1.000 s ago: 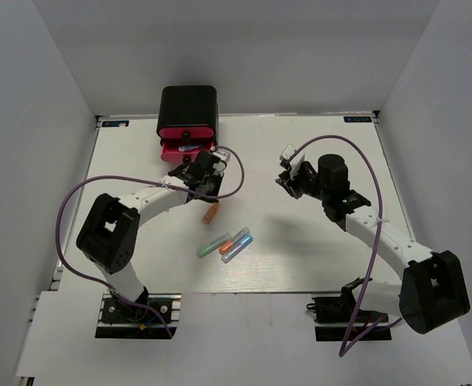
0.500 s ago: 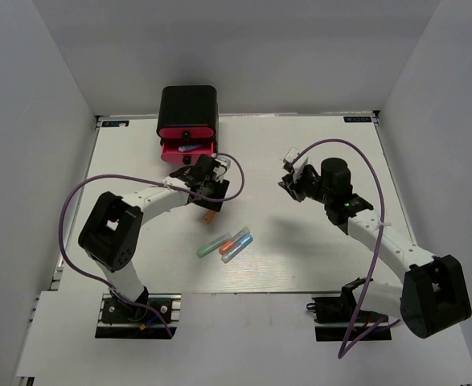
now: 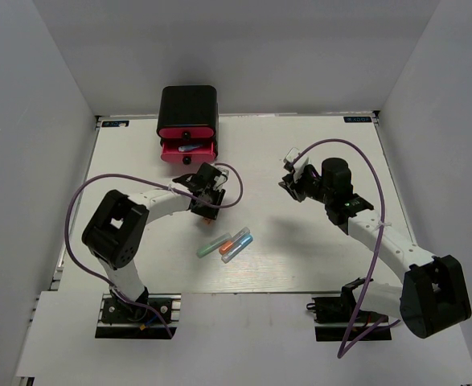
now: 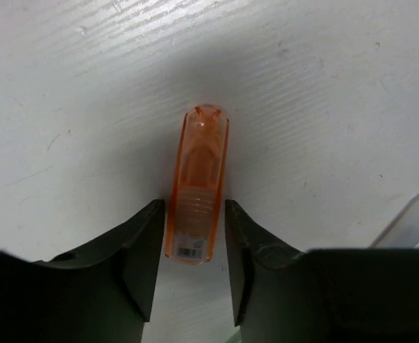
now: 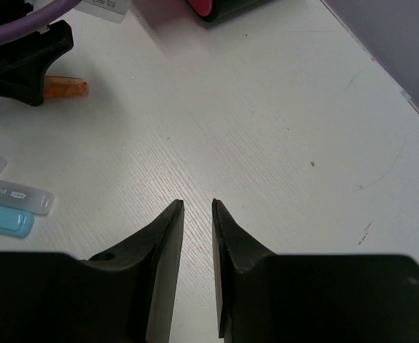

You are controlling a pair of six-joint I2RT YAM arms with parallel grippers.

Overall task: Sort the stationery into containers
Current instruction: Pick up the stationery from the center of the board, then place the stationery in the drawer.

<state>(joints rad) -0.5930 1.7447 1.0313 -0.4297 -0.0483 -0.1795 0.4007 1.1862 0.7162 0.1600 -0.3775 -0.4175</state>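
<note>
The orange capsule point(image 4: 197, 186) lies flat on the white table, with its near end between the fingertips of my left gripper point(image 4: 195, 207). The jaws are open and stand close on both sides of it. From above, the left gripper point(image 3: 207, 205) covers most of that capsule point(image 3: 210, 215). A green point(image 3: 211, 244), an orange-red point(image 3: 229, 243) and a blue point(image 3: 244, 238) capsule lie together mid-table. The black box point(image 3: 187, 108) stands at the back, and its pulled-out pink drawer point(image 3: 171, 149) holds a bluish capsule point(image 3: 189, 148). My right gripper point(image 5: 197, 204) is narrowly open and empty above bare table.
The right wrist view shows the left gripper point(image 5: 23, 61) on the orange capsule point(image 5: 66, 88), with a clear point(image 5: 16, 196) and a blue capsule point(image 5: 6, 220) end at its left edge. Grey walls enclose the table point(image 3: 316, 257) on three sides. Purple cables loop over both arms.
My left gripper has moved away from the drawers, toward the near side, and come down around the orange capsule. The right gripper shifted slightly right, then held still.
</note>
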